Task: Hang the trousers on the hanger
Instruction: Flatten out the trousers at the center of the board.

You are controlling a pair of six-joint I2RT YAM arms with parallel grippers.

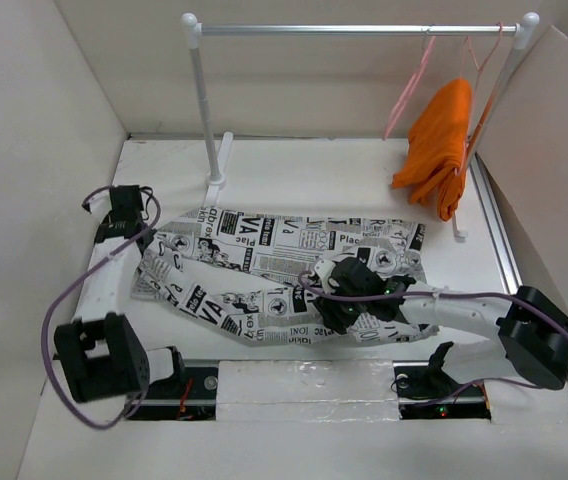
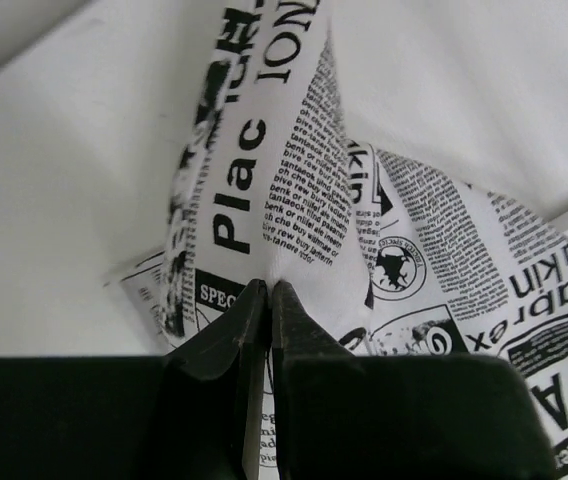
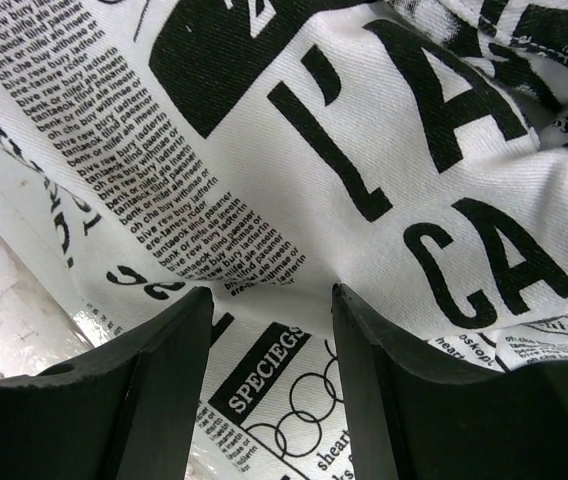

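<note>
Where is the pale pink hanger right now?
In the top view, the pink hanger hangs from the rail at upper right, just left of the orange cloth, away from the trousers.

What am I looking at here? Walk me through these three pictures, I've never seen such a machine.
Two robot arms are bolted to the near edge of a white table. The wide picture comes from a camera above and behind them. The other two come from a small camera on each wrist, looking past that arm's own jaws.

Newspaper-print trousers lie spread on the table. The left gripper has its jaws shut on a fold of them and pulls it up into a ridge. The right gripper has its jaws open, pressed down on the cloth near the other end; it holds nothing yet.

At the back stands a rail. On it hang a pale pink hanger, which is bare, and an orange cloth on a second hanger.
</note>
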